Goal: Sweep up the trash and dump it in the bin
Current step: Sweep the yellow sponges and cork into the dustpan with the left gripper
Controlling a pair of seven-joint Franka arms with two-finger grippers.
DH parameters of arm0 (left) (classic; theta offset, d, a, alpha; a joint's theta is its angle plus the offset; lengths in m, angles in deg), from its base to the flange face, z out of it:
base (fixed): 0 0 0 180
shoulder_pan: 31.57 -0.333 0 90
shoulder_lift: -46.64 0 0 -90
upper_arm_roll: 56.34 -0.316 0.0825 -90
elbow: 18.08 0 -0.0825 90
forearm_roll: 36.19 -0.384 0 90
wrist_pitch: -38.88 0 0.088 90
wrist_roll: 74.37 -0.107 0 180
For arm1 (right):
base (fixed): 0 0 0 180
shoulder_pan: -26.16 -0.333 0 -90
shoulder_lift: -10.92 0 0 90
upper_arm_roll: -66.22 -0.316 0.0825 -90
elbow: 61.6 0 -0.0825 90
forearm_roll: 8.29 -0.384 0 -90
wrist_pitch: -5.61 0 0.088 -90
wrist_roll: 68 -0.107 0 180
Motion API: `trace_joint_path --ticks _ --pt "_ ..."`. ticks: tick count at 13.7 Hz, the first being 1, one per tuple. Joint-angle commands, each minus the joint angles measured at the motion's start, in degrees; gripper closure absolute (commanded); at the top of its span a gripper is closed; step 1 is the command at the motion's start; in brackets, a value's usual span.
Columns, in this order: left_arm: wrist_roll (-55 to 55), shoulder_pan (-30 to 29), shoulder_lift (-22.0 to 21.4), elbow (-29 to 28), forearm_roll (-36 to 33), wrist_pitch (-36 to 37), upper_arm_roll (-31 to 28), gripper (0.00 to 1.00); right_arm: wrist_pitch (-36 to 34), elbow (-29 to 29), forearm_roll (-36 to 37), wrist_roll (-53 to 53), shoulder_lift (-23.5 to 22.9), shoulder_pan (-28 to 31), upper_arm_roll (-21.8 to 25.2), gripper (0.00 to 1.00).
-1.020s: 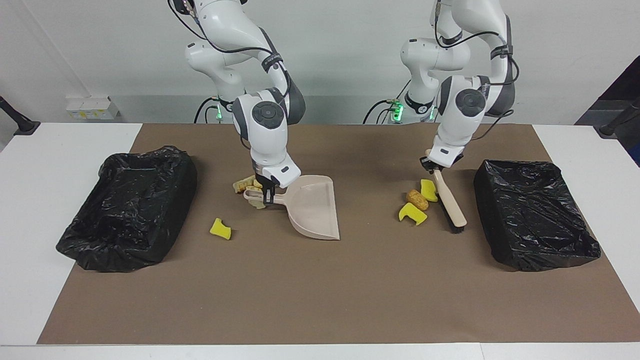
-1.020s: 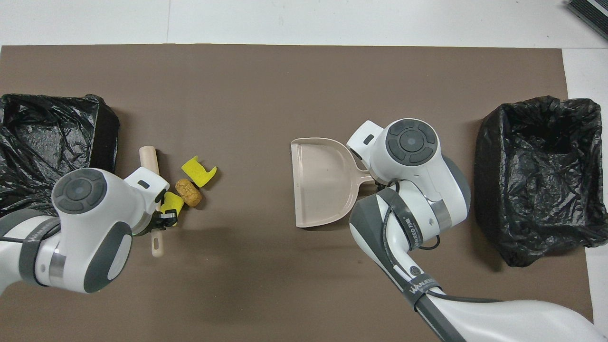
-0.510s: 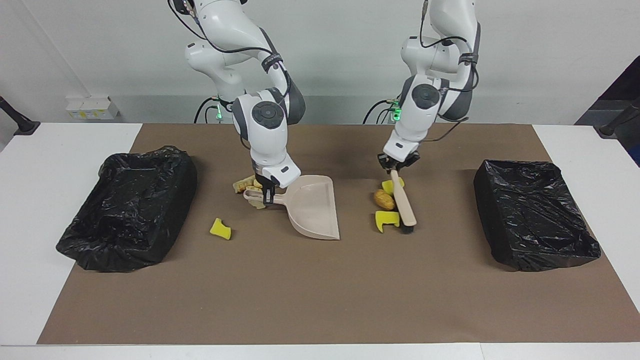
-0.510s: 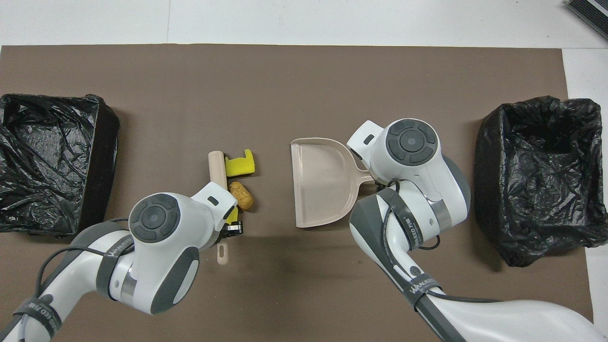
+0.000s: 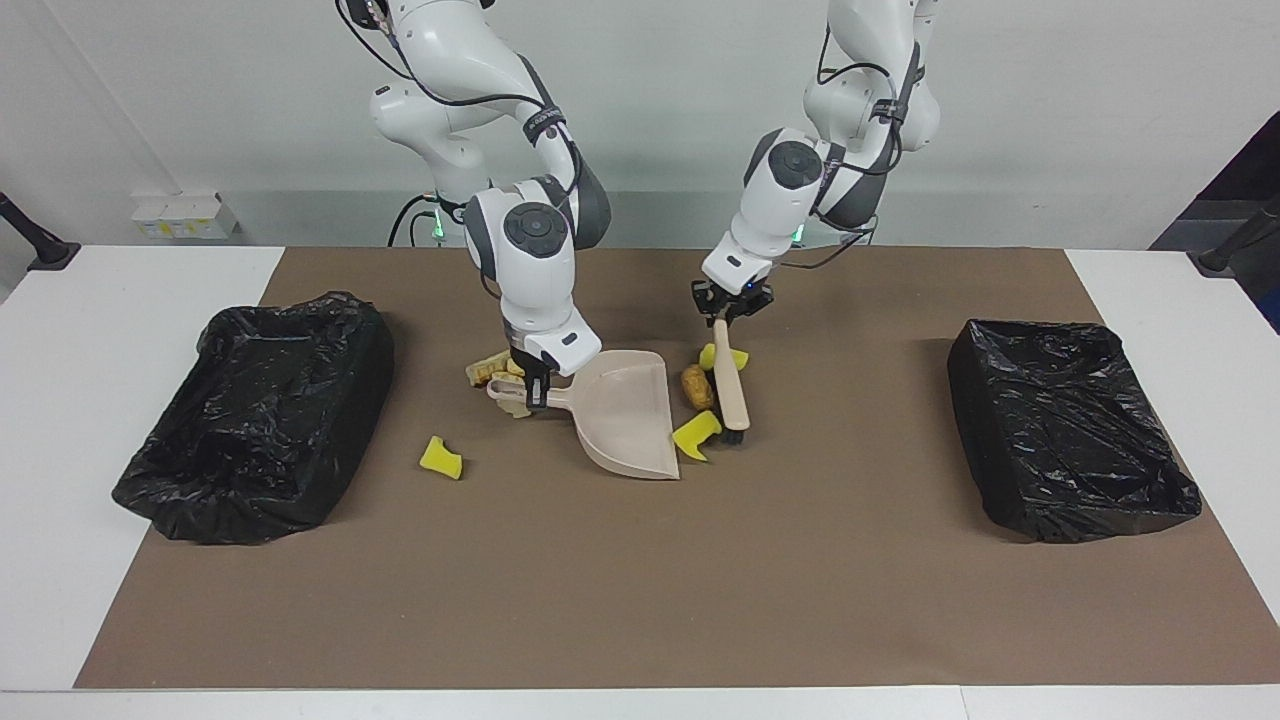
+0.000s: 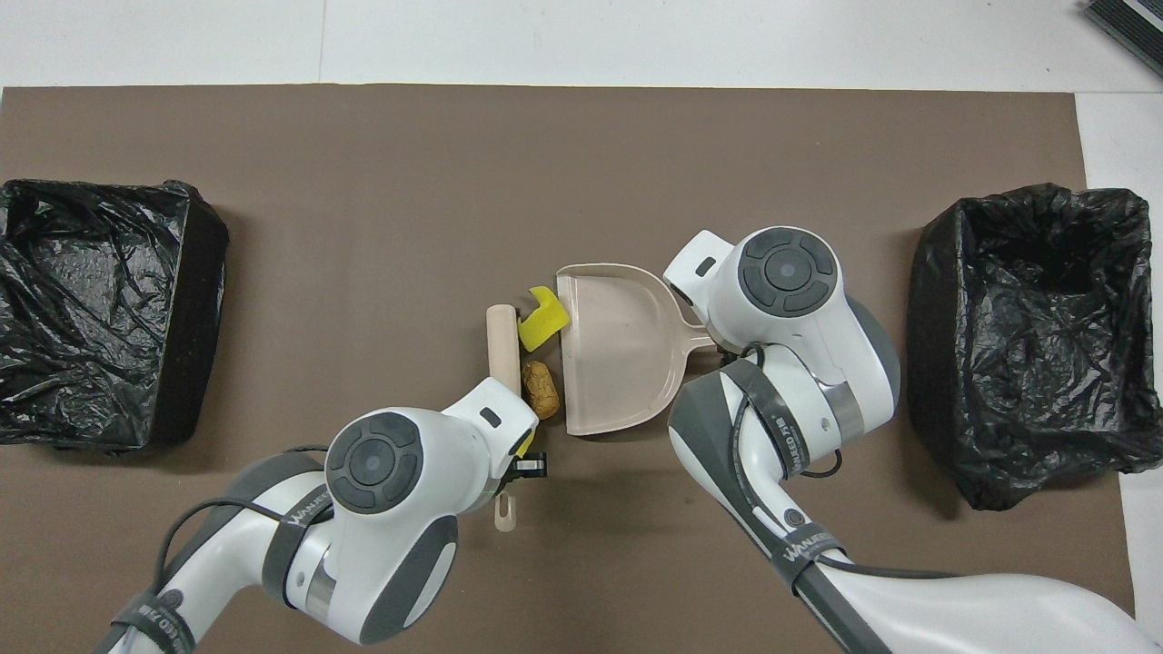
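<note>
My left gripper [image 5: 728, 306] is shut on the handle of the beige brush [image 5: 733, 388], whose bristles rest on the mat. Trash lies between the brush and the open edge of the beige dustpan [image 5: 628, 415]: a yellow scrap [image 5: 697, 433] touching the edge, a brown lump [image 5: 696, 386], and another yellow scrap [image 5: 738, 357] by the brush handle. My right gripper [image 5: 533, 386] is shut on the dustpan's handle. Tan lumps [image 5: 488, 368] lie beside that gripper. One yellow chunk [image 5: 441, 457] lies alone, farther from the robots. From overhead the brush [image 6: 499, 336] and dustpan [image 6: 618, 350] flank a yellow scrap [image 6: 542, 316].
Two bins lined with black bags stand on the brown mat: one [image 5: 350, 400] at the right arm's end, one [image 5: 975, 420] at the left arm's end. White table surrounds the mat. A small white box [image 5: 185, 215] sits by the wall.
My left gripper has swept the brush toward the right arm's end, pushing three scraps up to the dustpan's open edge. The right arm and dustpan have stayed still.
</note>
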Motion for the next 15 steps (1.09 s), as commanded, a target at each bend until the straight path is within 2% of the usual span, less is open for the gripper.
trace_joint_path --ticks 1,3,6,8,10,11,13,15 --pt "0.14 2.82 3.50 3.44 1.74 -0.46 -0.72 1.00 0.25 -1.24 1.04 1.31 1.26 0.66 -0.22 1.00" --pt "0.40 2.82 3.50 5.20 2.87 -0.81 -0.64 1.00 0.25 -1.24 1.04 1.31 1.26 0.66 -0.22 1.00" --pt "-0.22 0.29 -2.29 5.47 3.76 2.51 -1.42 1.00 0.25 -1.24 1.04 1.31 1.26 0.57 -0.22 1.00" --pt "0.74 -4.18 -4.14 7.22 3.67 7.95 -1.43 1.00 0.25 -1.24 1.04 1.31 1.26 0.66 -0.22 1.00" --pt "3.71 -6.31 -5.46 7.84 2.89 19.26 -1.43 1.00 0.25 -1.24 1.04 1.31 1.26 0.66 -0.22 1.00" --pt "8.09 -7.01 -6.95 6.97 2.19 22.45 -1.34 1.00 0.25 -1.24 1.04 1.31 1.26 0.66 -0.22 1.00" --pt "15.13 -6.24 -9.58 3.12 1.83 23.09 -1.08 1.00 0.25 -1.24 1.04 1.31 1.26 0.66 -0.22 1.00" --pt "17.61 -2.65 -8.81 0.03 1.83 21.17 -0.29 1.00 0.25 -1.33 1.04 1.31 1.26 0.66 -0.22 1.00"
